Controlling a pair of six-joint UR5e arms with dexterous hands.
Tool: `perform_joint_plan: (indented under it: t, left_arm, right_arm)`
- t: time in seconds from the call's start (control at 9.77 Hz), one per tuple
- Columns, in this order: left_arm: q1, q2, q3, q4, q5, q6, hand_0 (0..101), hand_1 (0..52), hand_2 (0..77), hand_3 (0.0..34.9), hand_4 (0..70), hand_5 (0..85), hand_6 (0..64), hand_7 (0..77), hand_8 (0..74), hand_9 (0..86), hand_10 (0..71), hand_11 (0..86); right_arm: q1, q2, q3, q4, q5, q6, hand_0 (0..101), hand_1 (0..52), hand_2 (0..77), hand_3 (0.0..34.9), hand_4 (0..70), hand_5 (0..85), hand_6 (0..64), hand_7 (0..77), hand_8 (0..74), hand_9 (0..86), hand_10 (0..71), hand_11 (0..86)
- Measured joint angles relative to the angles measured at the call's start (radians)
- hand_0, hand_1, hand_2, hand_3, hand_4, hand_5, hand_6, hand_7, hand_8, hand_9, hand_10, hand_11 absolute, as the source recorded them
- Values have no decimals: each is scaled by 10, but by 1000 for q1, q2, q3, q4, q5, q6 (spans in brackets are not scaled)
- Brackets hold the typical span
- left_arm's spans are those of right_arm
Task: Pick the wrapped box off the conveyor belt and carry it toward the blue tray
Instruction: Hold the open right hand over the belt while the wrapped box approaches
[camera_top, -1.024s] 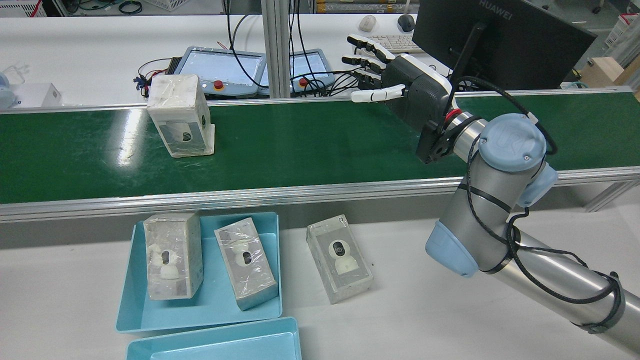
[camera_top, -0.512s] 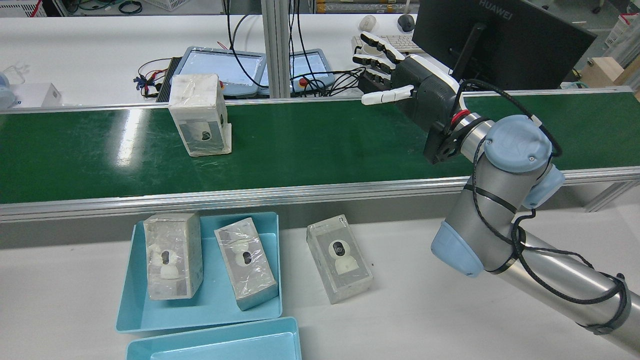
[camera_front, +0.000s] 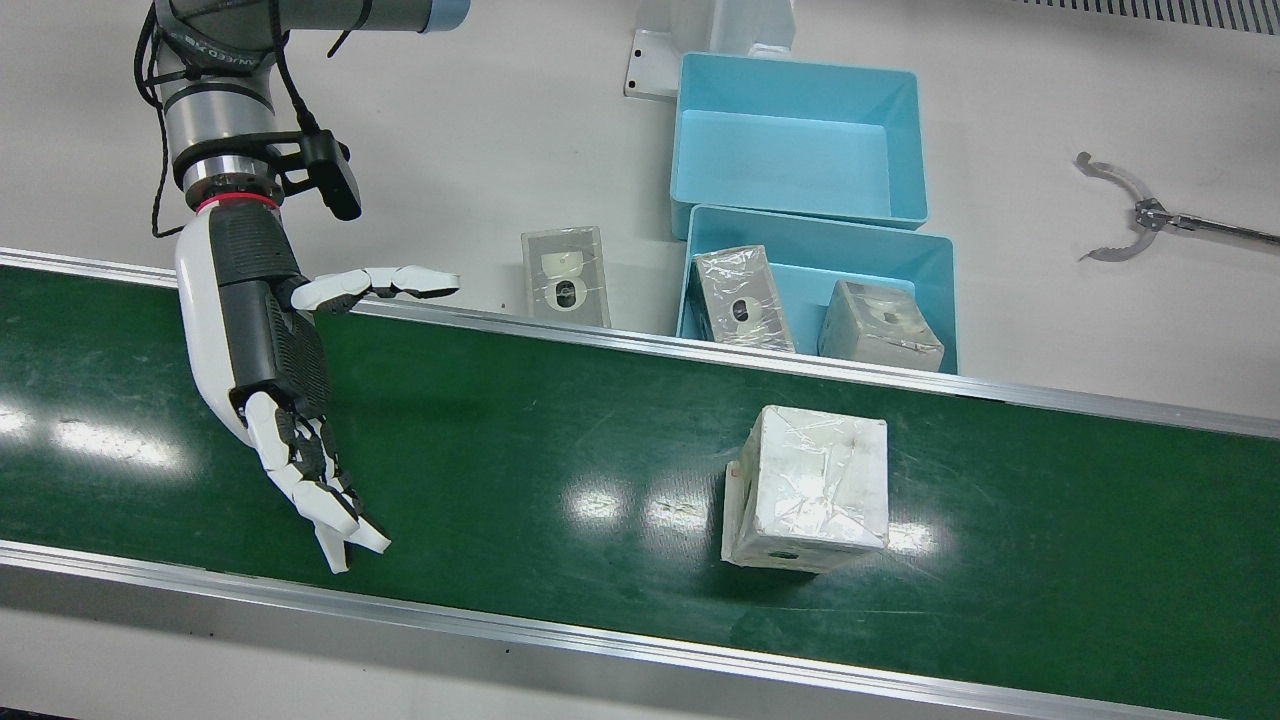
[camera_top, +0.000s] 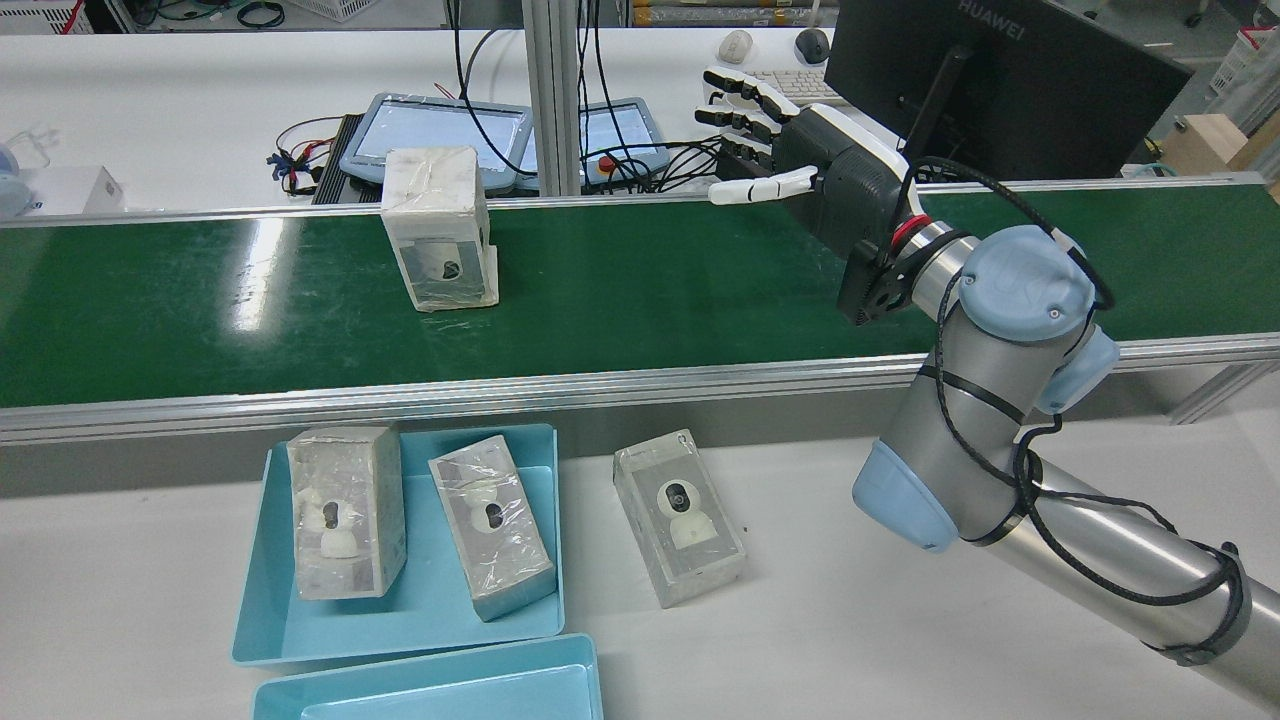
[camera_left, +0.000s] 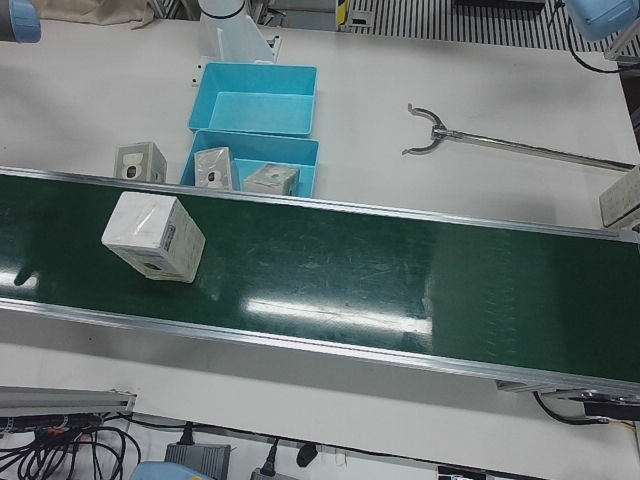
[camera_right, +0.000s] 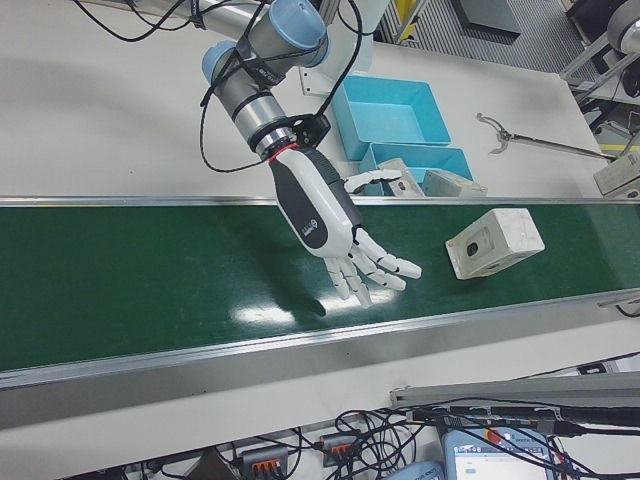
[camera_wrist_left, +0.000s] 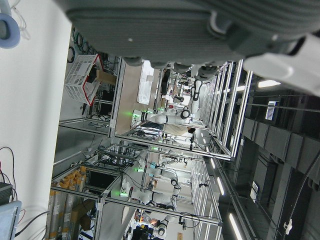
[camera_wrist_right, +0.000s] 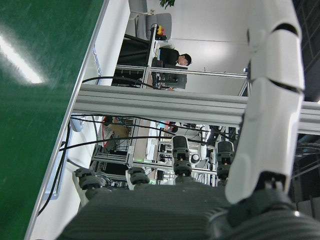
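While my right hand hangs over the green conveyor belt, it holds nothing: fingers spread and pointing at the belt's operator-side edge, thumb stuck out sideways along the robot-side rail. Same pose in the right-front view and the rear view.

The white plastic-wrapped box stands on the belt, well apart from that hand and clear of it. It sits nearer the operator-side edge than the robot-side rail.

The blue plastic tray is on the white bench just behind the robot-side rail, roughly level with the box. Two wrapped boxes lie inside: one flat, one tilted. A second, empty blue tray touches it on the pedestal side. Another wrapped box lies flat on the bench just beside the filled tray, on my right-arm side.

Left hand: only its underside shows, in its own camera; cannot tell if it's spread or closed.
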Motion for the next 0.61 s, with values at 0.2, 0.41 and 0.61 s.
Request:
perform_joint_plan:
  t: [0.2, 0.41, 0.61]
  left_arm:
    - [0, 0, 0, 0, 0, 0, 0, 0, 5, 0, 5, 5, 0, 5, 5, 0, 5, 0]
    - [0, 0, 0, 0, 0, 0, 0, 0, 11, 0, 5, 5, 0, 5, 5, 0, 5, 0]
    - [0, 0, 0, 0, 0, 0, 0, 0, 11, 0, 0, 5, 0, 5, 5, 0, 5, 0]
  right_arm:
    - [0, 8, 1, 0, 1, -26, 452, 136, 147, 300, 38, 169, 0, 185, 11, 60, 38, 65]
    - [0, 9, 2, 3, 3, -65, 454, 136, 158, 299, 16, 169, 0, 185, 11, 60, 38, 65]
    - [-5, 7, 2, 2, 20, -89, 453, 136, 158, 300, 22, 169, 0, 185, 11, 60, 38, 65]
